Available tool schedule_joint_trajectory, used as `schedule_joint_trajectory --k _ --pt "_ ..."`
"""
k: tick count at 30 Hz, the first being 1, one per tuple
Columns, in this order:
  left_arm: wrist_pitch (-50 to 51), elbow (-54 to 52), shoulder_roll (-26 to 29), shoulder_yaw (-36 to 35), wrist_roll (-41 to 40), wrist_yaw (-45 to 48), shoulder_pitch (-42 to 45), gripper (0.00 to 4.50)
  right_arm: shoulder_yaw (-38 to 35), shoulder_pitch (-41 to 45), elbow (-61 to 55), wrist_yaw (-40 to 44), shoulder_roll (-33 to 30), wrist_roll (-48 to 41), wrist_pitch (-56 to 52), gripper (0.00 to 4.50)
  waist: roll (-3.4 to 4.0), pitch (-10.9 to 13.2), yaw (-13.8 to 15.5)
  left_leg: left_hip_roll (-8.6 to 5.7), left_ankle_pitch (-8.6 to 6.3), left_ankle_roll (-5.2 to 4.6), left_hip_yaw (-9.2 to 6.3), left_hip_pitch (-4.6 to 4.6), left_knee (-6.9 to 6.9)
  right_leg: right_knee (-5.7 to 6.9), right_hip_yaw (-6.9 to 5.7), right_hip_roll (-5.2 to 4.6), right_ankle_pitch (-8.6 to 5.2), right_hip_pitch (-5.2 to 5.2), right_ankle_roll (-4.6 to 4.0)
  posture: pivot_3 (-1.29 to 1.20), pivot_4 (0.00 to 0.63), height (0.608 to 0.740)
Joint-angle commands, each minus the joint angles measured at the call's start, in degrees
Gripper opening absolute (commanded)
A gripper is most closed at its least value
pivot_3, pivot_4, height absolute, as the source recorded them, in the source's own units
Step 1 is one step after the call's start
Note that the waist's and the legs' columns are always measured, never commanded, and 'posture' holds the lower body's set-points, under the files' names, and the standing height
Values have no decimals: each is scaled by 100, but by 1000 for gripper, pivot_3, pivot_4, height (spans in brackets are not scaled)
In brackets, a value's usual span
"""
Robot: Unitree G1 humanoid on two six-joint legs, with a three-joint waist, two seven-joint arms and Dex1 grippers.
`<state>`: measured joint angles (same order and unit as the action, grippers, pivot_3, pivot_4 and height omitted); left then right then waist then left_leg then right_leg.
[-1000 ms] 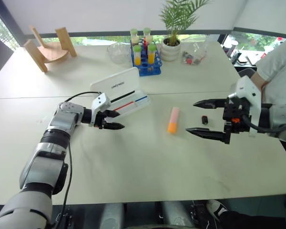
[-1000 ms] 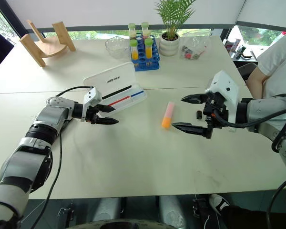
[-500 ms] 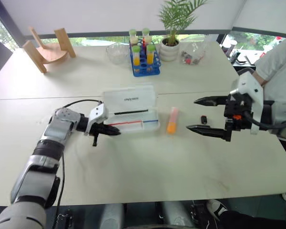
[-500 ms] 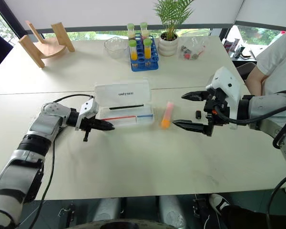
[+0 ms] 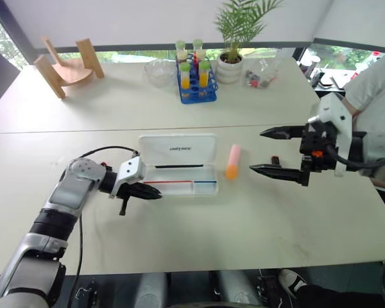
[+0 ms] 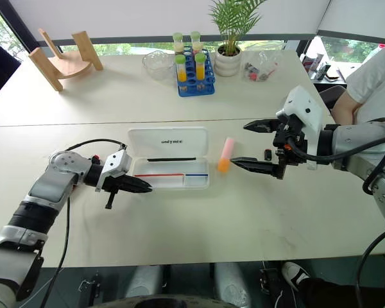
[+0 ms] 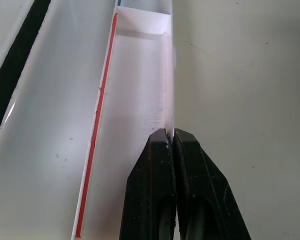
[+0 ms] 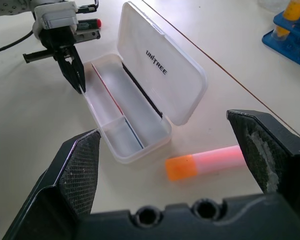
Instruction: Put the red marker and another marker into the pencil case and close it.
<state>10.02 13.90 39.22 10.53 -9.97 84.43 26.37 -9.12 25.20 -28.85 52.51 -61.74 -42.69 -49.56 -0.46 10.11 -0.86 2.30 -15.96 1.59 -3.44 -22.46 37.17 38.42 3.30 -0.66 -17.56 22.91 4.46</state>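
The pink-orange highlighter (image 5: pixel 233 161) is seen lying mid-tabletop, long axis toward the far edge, between the open pencil case (image 5: pixel 178 168) and the wide-open right tool (image 5: pixel 274 153), which is nearer than the left tool (image 5: pixel 149 192), pinched shut on the case's rim.

The pencil case (image 8: pixel 140 107) is showing as smooth, semi-glossy white plastic, its tray translucent. The highlighter (image 8: pixel 205 162) is looking like satiny plastic. The table (image 5: pixel 199 218) is appearing matt, and the stand (image 5: pixel 64 64) at upper left is showing as bare wood.

Left pincer (image 5: pixel 155 194) clamped on pencil case (image 5: pixel 179 168) wall — dragged it nearer.
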Motion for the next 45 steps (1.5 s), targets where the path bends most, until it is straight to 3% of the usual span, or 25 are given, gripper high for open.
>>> schedule_joint_trajectory --k 1,6,7,10,16,25,28,31,34,36,43,45 --pt "210 -312 105 62 -50 -57 -310 28 -59 77 -34 67 -5 57 154 4500 5 -2 -12 1 0 0 0 2 -2 0 0 1 0 0 0 0 150 740" --pt "234 -520 185 76 -58 -124 -446 28 -10 99 -9 131 13 123 199 4500 6 -2 -2 2 0 0 2 3 -2 0 1 1 0 -1 -1 0 150 740" --pt "221 -527 207 76 -55 -122 -458 296 14 115 5 139 20 136 211 4500 6 -2 -3 2 0 0 2 3 -2 0 1 1 0 -2 -1 0 150 740" --pt "205 -529 246 75 -52 -154 -469 1340 60 148 33 160 33 152 234 4500 8 0 -1 2 0 0 2 4 -2 0 1 2 0 -1 -1 0 150 740" --pt "562 -1132 380 -412 -470 -404 -519 4432 204 260 113 219 94 180 277 4500 9 1 -7 2 0 0 2 5 1 1 0 1 0 -4 -1 0 150 740" --pt "3115 -3421 1450 -2431 -2560 -1145 -818 4479 553 484 406 353 397 368 499 4500 19 15 -30 10 0 0 3 2 -3 -1 0 2 0 -1 -2 0 150 740" --pt "3783 -3530 1853 -3166 -2680 -1555 -1375 4479 702 629 534 425 515 486 610 4500 37 25 -58 11 0 0 4 6 -5 0 0 4 0 0 -2 0 150 740" --pt "3757 -3164 1818 -3556 -2255 -2245 -1925 4479 760 696 614 486 564 550 669 4500 40 28 -30 12 0 0 2 7 -6 1 0 5 0 0 -3 0 150 740" --pt "3375 -2396 1398 -3490 -1305 -3720 -2065 4479 767 711 642 540 585 595 700 4500 42 29 0 10 0 0 3 7 -5 -1 0 1 0 0 -3 0 150 740" --pt "3387 -2144 1113 -3383 -1110 -4226 -2055 4479 762 715 640 558 593 618 706 4500 36 30 17 8 0 0 -1 5 -2 -1 -2 0 0 -1 -3 0 150 740" --pt "2708 -1528 517 -2612 -872 -4166 -2178 4479 646 736 588 600 497 615 592 4500 31 28 14 4 1 4 4 1 -3 -6 -2 -13 1 -1 -1 0 150 740" --pt "2432 -1136 462 -2454 -793 -4048 -2098 3933 593 706 557 595 441 606 546 4500 40 23 23 6 2 5 3 5 -4 -3 -3 -10 2 -1 -2 0 150 740"
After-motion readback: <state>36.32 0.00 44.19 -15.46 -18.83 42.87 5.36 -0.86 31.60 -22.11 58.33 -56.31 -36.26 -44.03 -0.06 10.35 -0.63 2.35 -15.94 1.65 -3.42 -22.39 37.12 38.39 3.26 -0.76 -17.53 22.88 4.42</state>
